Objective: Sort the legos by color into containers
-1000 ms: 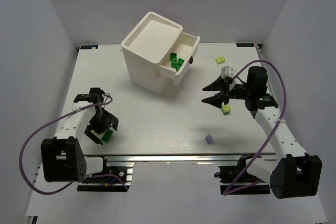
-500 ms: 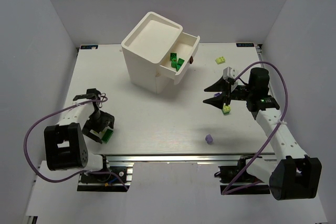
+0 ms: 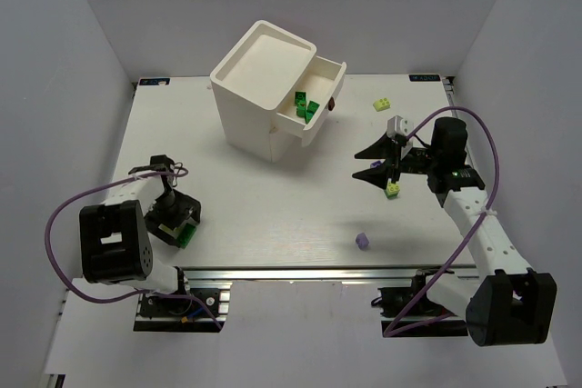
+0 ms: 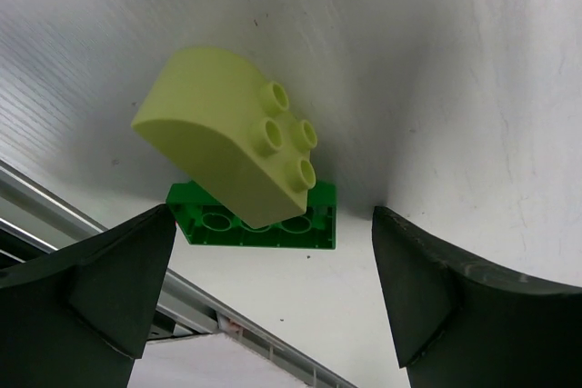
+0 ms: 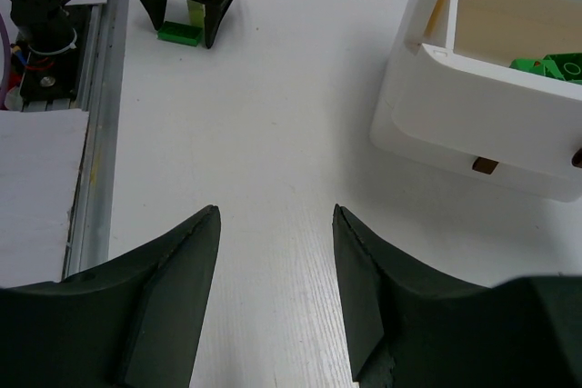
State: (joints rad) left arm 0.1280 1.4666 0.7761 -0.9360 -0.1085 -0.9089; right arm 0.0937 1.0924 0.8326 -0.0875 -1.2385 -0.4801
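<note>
Early stage. Only the dark green bricks [image 3: 306,108] are sorted, in the open top drawer [image 3: 329,63] of the cabinet [image 3: 250,120] at far centre. Near left, the left gripper [image 4: 273,283] has its jaws spread wide around a pale yellow-green brick [image 4: 227,147] that seems to rest on a green brick [image 4: 264,229]; neither is gripped. The right gripper [image 3: 366,163] is agape and empty, just beside a second yellow-green brick [image 3: 393,189]. A third yellow-green brick [image 3: 385,104] lies far right and a purple brick [image 3: 362,240] near right. The lower drawer [image 5: 436,138] looks closed, likely a blocker for the other colours.
</note>
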